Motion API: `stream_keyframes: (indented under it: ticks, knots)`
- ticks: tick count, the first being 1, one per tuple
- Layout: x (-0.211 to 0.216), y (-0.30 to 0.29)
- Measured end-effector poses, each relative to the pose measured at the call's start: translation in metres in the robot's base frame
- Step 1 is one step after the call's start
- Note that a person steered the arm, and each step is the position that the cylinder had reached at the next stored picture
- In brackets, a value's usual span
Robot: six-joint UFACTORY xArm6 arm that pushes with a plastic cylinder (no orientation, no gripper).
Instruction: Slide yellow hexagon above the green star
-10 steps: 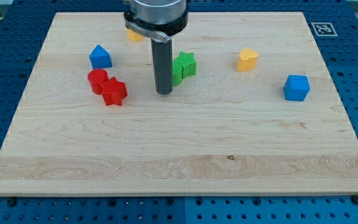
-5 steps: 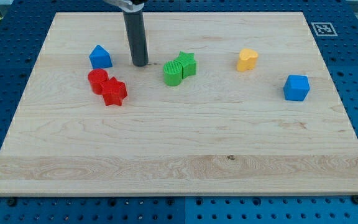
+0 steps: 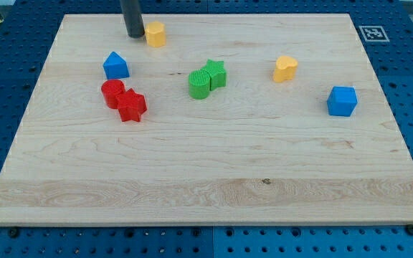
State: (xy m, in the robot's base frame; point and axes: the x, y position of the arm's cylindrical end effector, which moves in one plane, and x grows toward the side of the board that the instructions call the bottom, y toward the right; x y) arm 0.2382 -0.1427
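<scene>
A: Where is the yellow hexagon (image 3: pixel 155 34)?
B: Up and to the view's left of the green star (image 3: pixel 216 73), well apart from it.
A: And my tip (image 3: pixel 134 35)?
B: Just beside the hexagon, on its view-left side. It's a bare rod with no claw to open or clench.

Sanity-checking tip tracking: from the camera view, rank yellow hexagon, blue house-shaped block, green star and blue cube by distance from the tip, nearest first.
My tip sits at the view's top left.
1. Yellow hexagon, just right of it.
2. Blue house-shaped block, below, slightly left.
3. Green star, toward centre.
4. Blue cube, far right.
</scene>
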Motion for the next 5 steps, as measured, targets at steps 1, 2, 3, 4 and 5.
stream_keyframes:
  ticks: [1,2,3,4,5]
  knots:
    - [-0.007,0.016]
    - [0.003,0.017]
    - [0.007,0.017]
    - [0.009,0.018]
    - [0.018,0.031]
